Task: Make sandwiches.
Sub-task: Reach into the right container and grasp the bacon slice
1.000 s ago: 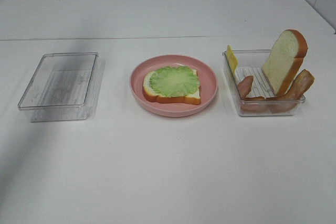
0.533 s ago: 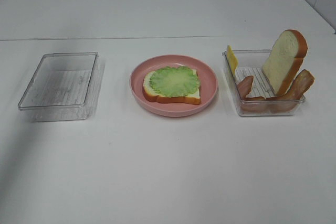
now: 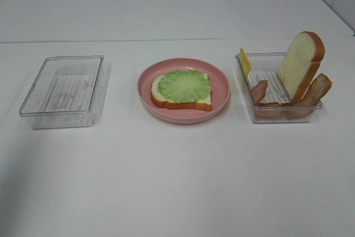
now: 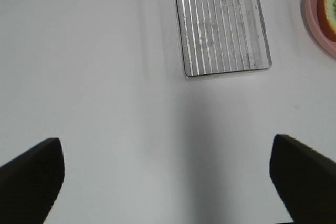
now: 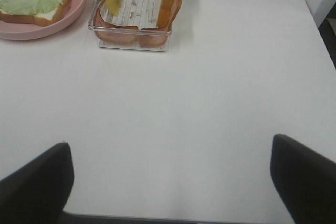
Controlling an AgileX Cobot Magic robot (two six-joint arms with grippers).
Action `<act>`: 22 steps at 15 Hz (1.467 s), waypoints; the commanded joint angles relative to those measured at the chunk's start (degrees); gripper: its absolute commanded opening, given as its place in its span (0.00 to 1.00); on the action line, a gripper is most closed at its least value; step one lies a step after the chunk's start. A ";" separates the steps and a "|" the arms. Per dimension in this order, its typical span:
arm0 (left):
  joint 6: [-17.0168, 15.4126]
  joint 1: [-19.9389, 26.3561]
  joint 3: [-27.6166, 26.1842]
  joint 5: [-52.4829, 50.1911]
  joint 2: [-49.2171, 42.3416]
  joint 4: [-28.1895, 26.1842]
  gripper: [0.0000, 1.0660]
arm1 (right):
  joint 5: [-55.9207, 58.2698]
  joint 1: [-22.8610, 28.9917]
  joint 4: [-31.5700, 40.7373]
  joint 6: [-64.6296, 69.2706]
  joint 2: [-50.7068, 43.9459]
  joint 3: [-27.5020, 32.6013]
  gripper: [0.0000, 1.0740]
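Left gripper [image 4: 167, 141] and right gripper [image 5: 169, 148] gape empty; we pinch one bacon strip [image 3: 319, 90], apparently loose, mid-length; lay it flat on lettuce [image 3: 184, 86].

Count on the table [image 3: 177, 181]:
- clear trays: 2, left tray [image 3: 66, 90] and right tray [image 3: 266, 77]
- pink plate [image 3: 183, 116]: 1
- bread slices: 2, flat slice [image 3: 183, 105] and upright slice [image 3: 299, 62]
- lettuce leaf [image 3: 184, 86]: 1
- cheese square [image 3: 244, 62]: 1
- bacon strips: at least 2 ends visible, one strip [image 3: 258, 90] and another strip [image 3: 318, 88]; they overlap behind the tray wall, so the exact number is unclear.
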 commanded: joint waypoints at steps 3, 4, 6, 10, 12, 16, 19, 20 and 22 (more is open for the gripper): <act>-0.80 -0.23 18.74 1.09 -25.10 -1.55 0.92 | -0.11 -0.23 -0.23 -0.34 -1.72 0.17 0.92; -0.80 -0.23 20.68 0.92 -27.67 -1.55 0.92 | -0.11 -0.23 -0.23 -0.34 -1.72 0.17 0.92; -0.80 -0.23 28.19 0.34 -38.56 -1.49 0.92 | -0.11 -0.23 -0.23 -0.34 -1.72 0.17 0.92; -1.20 -0.23 34.78 -3.78 -53.86 -1.78 0.92 | -0.11 -0.23 -0.23 -0.34 -1.72 0.17 0.92; -1.26 -0.23 34.89 -3.55 -58.73 -0.80 0.92 | -0.11 -0.23 -0.23 -0.34 -1.72 0.17 0.92; -1.60 -0.23 35.24 -3.32 -60.05 -0.52 0.92 | -0.11 -0.23 -0.23 -0.34 -1.32 0.11 0.92; -2.75 -0.23 35.24 -3.32 -60.05 -0.17 0.92 | -0.17 -0.23 -0.69 -0.34 -1.26 0.11 0.92; -2.98 -0.23 35.24 -3.32 -60.05 -0.17 0.92 | -0.17 -0.23 -0.92 -0.34 -1.26 0.11 0.92; -2.98 -0.23 35.24 -3.44 -59.99 -0.17 0.92 | -0.40 -0.23 -3.32 -0.34 -1.26 0.11 0.92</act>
